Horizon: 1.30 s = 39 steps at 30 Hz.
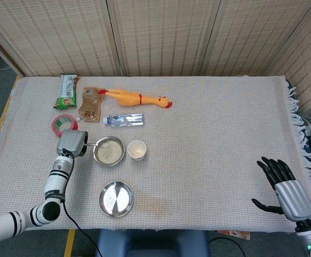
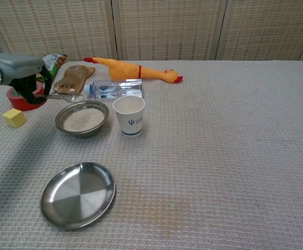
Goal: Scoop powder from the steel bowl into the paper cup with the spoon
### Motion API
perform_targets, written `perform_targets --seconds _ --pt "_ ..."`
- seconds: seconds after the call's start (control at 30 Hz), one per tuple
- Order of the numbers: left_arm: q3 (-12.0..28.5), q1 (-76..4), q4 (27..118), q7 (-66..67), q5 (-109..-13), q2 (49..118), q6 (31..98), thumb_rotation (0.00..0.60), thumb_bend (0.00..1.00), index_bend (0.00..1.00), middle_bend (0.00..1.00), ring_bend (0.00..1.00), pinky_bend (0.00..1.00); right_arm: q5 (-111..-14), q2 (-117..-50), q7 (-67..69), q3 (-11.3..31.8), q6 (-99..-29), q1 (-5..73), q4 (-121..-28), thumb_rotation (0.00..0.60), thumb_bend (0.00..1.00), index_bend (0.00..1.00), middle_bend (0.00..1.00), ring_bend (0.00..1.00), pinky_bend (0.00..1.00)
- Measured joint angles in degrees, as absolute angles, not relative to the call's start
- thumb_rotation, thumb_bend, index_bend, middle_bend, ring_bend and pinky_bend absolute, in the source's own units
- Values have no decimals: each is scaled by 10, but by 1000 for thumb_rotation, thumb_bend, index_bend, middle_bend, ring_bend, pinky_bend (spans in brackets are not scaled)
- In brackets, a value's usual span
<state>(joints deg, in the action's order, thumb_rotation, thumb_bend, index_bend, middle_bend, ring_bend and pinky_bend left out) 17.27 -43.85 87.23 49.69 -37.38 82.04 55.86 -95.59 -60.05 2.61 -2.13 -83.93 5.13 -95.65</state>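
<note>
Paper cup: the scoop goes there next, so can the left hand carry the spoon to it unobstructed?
Probably yes: left hand holds the spoon above the steel bowl; the paper cup stands just beyond.

Bright even overhead light, soft faint shadows, both views sharp, no glare

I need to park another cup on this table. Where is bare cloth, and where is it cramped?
Free: everything right of the paper cup up to the right hand, and the front edge right of the empty steel plate. Crowded: the far left, around the steel bowl, bottle, rubber chicken and left hand.
</note>
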Motion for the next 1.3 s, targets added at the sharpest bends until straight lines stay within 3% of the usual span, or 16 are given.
perform_targets --seconds 0.43,0.83,1.03,1.3 --pt "153 -477 920 467 -330 798 537 600 397 714 1000 1000 1000 -953 -600 26 -22 -830 55 -957 449 114 0 0 0 0" --pt "149 -549 927 487 -283 824 557 600 393 714 1000 1000 1000 -952 -597 32 -22 -830 56 -956 450 114 0 0 0 0" --pt "136 -570 912 508 -283 847 588 600 394 714 1000 1000 1000 -952 -595 37 -22 -828 57 -955 450 114 0 0 0 0" --pt "100 -577 888 533 -362 892 662 600 394 714 1000 1000 1000 -953 -594 40 -23 -830 57 -955 451 114 0 0 0 0"
